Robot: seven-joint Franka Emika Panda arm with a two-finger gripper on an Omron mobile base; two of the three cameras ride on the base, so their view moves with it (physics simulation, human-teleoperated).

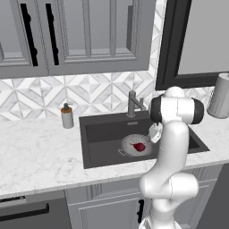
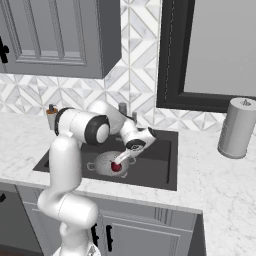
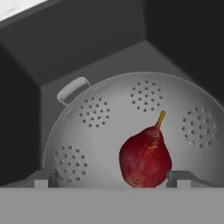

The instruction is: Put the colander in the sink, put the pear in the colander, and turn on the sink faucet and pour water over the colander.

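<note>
The silvery colander (image 1: pixel 130 144) (image 2: pixel 103 162) (image 3: pixel 105 127) sits on the floor of the dark sink (image 1: pixel 103 134) (image 2: pixel 157 167). The dark red pear (image 1: pixel 140 146) (image 2: pixel 116 167) (image 3: pixel 145 157) lies inside it, stem pointing up in the hand view. My gripper (image 1: pixel 150 137) (image 2: pixel 120 161) (image 3: pixel 111 178) hangs just above the colander, open. Its fingertips (image 3: pixel 43 177) stand wide apart on either side of the pear, touching nothing. The sink faucet (image 1: pixel 132 103) (image 2: pixel 123 108) stands at the back rim; in the right base view my arm partly hides it.
A soap pump bottle (image 1: pixel 67 116) stands on the marble counter left of the sink. A grey paper towel roll (image 1: pixel 220 96) (image 2: pixel 236 127) stands to the right. Cabinets hang above the backsplash, and my own arm rises over the sink's right half.
</note>
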